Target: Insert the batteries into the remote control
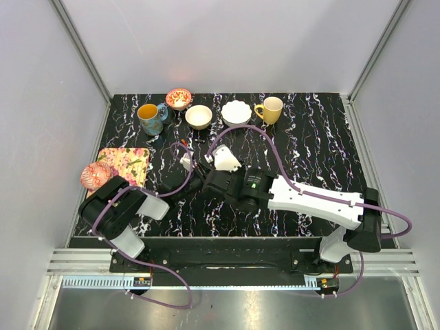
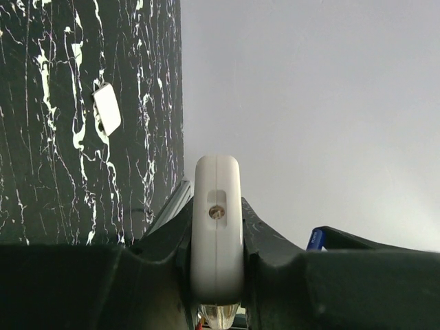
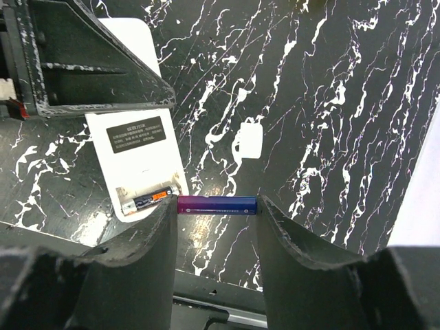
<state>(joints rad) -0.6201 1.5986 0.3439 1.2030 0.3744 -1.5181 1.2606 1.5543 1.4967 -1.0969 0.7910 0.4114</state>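
At table (image 1: 309, 141) centre, left hand (image 2: 217, 223) clamps the remote control (image 3: 148, 165), right hand (image 3: 216, 210) grips a battery (image 3: 227, 204)

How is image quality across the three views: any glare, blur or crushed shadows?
Top view: even light, sharp, red bowl glowing slightly. Left wrist view: remote control crisp edge-on, fingers beside it nearly black. Right wrist view: battery sharp; loose battery cover blown out, without detail.

We see black fingers (image 3: 141, 258). Behind them the arms (image 1: 313, 198) are black and white, and purple cables (image 1: 410, 223) loop along them.
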